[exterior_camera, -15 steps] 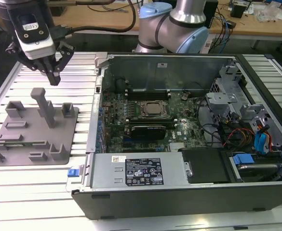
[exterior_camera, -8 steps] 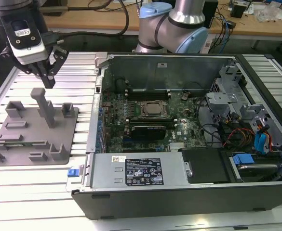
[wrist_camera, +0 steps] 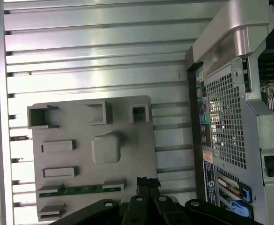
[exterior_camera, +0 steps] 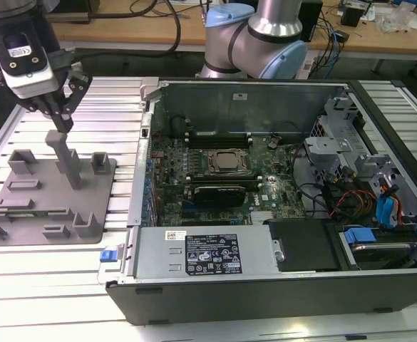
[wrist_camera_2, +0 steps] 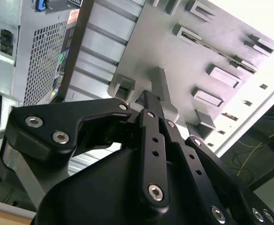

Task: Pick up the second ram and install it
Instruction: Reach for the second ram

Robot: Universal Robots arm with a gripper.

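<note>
Pincer [exterior_camera: 60, 117] is hovering just above the tall post [exterior_camera: 67, 160] rising from the grey fixture [exterior_camera: 48, 189]. Its tips are drawn together to a narrow point w/ nothing btwn them. In the first wrist view the second ram [wrist_camera: 80, 190] is sitting on edge in a long slot along one side of the fixture. It's near the pincer tips but apart from them, w/ nothing touching it. Open PC case [exterior_camera: 265, 178] is lying on the slatted counter [exterior_camera: 51, 285] just beside the fixture, on the exterior view's right, w/ its mobo [exterior_camera: 222, 164] showing. Can't tell whether any stick is already sitting in the board's memory slots. Progress, as I'm reading it, is at the very start. The ram isn't gripped or lifted yet, so pickup & install are both outstanding.
</note>
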